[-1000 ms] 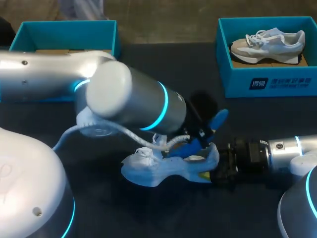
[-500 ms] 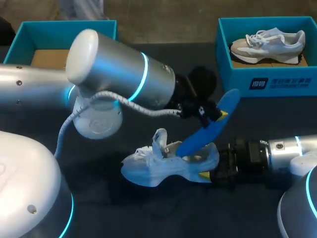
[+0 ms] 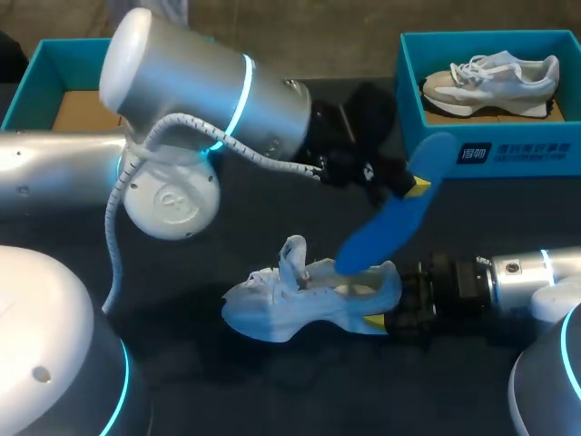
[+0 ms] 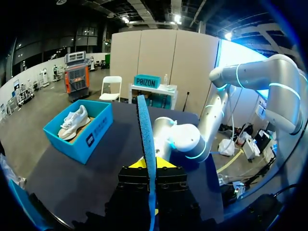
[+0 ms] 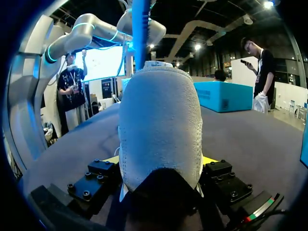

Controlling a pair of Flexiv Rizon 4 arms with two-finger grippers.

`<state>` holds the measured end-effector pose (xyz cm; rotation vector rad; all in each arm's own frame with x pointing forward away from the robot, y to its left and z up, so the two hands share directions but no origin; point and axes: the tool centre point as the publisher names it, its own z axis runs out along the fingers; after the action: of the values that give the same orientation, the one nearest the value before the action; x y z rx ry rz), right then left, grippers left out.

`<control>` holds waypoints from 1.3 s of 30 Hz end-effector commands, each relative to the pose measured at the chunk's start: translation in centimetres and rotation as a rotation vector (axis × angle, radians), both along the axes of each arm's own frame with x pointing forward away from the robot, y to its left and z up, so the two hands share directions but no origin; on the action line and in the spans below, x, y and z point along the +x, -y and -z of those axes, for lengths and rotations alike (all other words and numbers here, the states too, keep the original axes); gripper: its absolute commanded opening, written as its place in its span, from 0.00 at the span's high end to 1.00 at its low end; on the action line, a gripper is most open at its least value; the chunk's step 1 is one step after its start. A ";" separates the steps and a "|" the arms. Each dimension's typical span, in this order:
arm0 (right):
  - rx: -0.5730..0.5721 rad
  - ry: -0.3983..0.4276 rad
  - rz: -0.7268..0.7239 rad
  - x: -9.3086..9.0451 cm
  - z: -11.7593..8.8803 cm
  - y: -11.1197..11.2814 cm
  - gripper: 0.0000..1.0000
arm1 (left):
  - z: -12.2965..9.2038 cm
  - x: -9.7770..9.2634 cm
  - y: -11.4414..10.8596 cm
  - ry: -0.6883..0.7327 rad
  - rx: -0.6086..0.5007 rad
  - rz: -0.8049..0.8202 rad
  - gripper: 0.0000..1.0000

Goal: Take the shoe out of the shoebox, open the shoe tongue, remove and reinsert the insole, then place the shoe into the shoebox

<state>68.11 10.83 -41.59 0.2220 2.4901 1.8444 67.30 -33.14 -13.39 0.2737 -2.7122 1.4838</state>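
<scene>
**Head view.** The shoe point(image 3: 304, 300), pale with a soft knit upper and white laces, lies on its sole on the dark matte table point(image 3: 472, 227). The right gripper point(image 3: 379, 313) clamps its heel. The left gripper point(image 3: 404, 186) grips the upper end of the insole point(image 3: 386, 222), a thin, smooth blue blade with rounded ends. The insole slants down to the shoe's opening; contact there cannot be determined. The empty shoebox point(image 3: 54, 64), teal with a brown card floor, stands at the far left corner. The second shoebox point(image 3: 508, 150) holds the second shoe point(image 3: 495, 77) and carries a dark printed label point(image 3: 517, 152) on its front wall.

**Left wrist view.** The insole point(image 4: 146, 139) stands edge-on, pinched from both sides by the nearly closed fingers of the left gripper point(image 4: 153, 164). The second shoebox point(image 4: 79, 139) lies beyond.

**Right wrist view.** The shoe's point(image 5: 161, 130) rounded, finely ribbed heel fills the right gripper point(image 5: 161, 166); both wide-set fingers press it. The insole point(image 5: 140, 33) rises ahead.
</scene>
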 end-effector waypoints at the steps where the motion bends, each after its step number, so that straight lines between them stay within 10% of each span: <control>1: -0.003 0.000 0.002 -0.1 0.0 -0.1 1.00 | -0.3 -0.1 -0.4 0.000 0.004 0.000 1.00; 10: -0.003 0.000 0.002 -0.1 0.0 -0.1 1.00 | -0.3 -0.1 -0.4 0.000 0.004 0.000 1.00; 22: -0.003 0.000 0.002 -0.1 0.0 -0.1 1.00 | -6.8 -0.7 -4.2 -0.198 -0.126 0.118 1.00; 39: -0.003 0.000 0.002 -0.1 0.0 -0.1 1.00 | -13.2 -5.4 -8.1 -0.026 -0.223 0.193 1.00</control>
<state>68.11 10.84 -41.58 0.2219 2.4901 1.8445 62.50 -28.20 -1.15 0.0234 -2.4528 1.6716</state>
